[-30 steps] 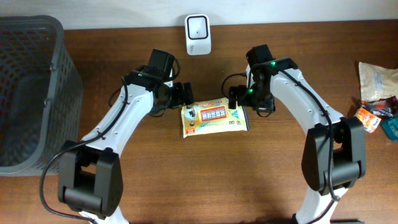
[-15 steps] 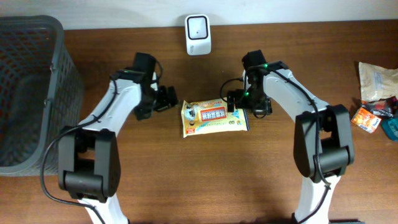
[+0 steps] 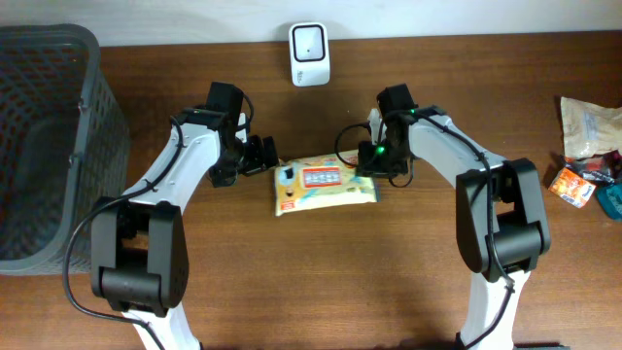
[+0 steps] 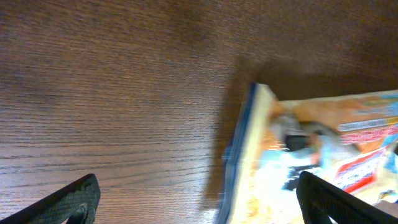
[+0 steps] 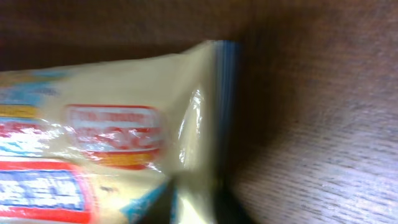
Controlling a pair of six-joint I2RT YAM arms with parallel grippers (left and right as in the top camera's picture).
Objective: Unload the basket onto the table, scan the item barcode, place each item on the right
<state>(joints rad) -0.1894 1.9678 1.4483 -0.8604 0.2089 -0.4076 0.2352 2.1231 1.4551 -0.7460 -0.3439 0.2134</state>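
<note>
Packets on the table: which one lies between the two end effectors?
The yellow packet with the red and blue label, in the middle of the overhead view. The other packets lie heaped at the far right of that view.

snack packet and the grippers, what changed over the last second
The left gripper backed away leftward from the snack packet and stands open. The right gripper appears to have closed on the packet's right edge, and the packet slid slightly left and tilted. The scanner and basket are unchanged.
</note>
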